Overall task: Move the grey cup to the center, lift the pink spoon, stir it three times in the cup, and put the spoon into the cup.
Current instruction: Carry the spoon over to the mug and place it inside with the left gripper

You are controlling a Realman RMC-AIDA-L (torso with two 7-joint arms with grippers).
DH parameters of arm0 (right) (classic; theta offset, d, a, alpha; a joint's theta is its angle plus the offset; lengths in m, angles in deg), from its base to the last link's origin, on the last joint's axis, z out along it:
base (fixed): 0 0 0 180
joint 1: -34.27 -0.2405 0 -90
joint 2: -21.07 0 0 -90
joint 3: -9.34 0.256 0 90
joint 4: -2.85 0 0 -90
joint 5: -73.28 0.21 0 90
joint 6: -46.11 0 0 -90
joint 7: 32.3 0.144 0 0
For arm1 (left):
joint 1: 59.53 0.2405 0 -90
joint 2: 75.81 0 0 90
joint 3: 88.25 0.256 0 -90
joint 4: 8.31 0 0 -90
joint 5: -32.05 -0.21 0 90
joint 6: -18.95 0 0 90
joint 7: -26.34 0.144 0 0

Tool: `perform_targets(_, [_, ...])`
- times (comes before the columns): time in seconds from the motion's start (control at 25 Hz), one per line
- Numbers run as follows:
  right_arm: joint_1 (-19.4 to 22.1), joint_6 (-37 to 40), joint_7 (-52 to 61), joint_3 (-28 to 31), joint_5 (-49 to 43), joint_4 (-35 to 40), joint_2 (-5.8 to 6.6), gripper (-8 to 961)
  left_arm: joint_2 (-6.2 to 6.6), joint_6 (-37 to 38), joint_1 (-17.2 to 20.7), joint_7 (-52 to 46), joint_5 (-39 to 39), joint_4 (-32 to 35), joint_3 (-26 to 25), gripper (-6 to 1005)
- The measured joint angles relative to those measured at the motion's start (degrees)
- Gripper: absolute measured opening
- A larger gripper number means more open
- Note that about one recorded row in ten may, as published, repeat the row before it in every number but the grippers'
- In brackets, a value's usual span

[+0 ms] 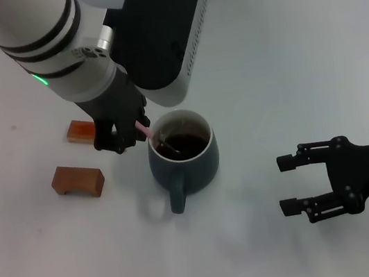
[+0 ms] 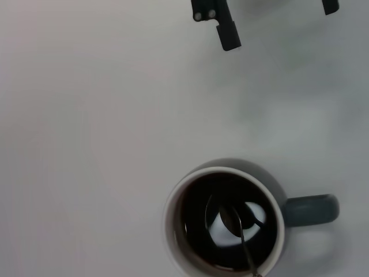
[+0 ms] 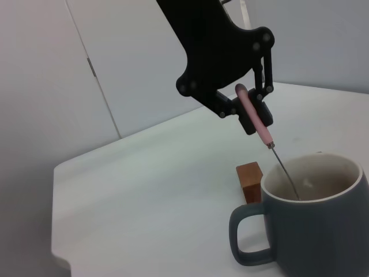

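The left gripper [image 1: 130,137] is clamped on the pink spoon [image 1: 143,129] by its handle, just over the rim of the grey cup [image 1: 184,161]. The spoon slants down so its metal bowl sits in the dark liquid, partly hidden under the surface. The cup's mid-table, handle toward the robot. Two brown blocks [image 1: 78,180] lie beside it, one partly behind the gripper. The right gripper [image 1: 291,183] rests well apart, fingers spread wide and holding nothing.
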Motion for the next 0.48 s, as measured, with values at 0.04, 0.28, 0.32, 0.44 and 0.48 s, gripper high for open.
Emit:
perform_targets(0.04, [-0.01,-0.23,0.0,-0.62,0.03,-0.06,0.0,811,0.01,-0.27,0.23,-0.02,-0.45,0.21,-0.36,128])
perform_targets(0.28, [-0.1,-0.4,0.16,-1.93,0.35,-0.11,0.0,810,0.06,-2.17,0.39,0.16,-2.13,0.05,0.01,128])
perform_targets(0.32, [-0.1,-0.42,0.37,-1.97,0.37,-0.11,0.0,810,0.07,-2.62,0.41,0.17,-2.32,0.02,0.06,128])
perform_targets(0.44, [-0.1,-0.42,0.41,-1.99,0.39,-0.1,0.0,810,0.04,-4.02,0.45,0.13,-1.96,0.21,0.36,128])
perform_targets(0.48, [-0.1,-0.42,0.41,-1.99,0.39,-0.1,0.0,810,0.02,-4.42,0.46,0.06,-1.84,0.34,0.75,128])
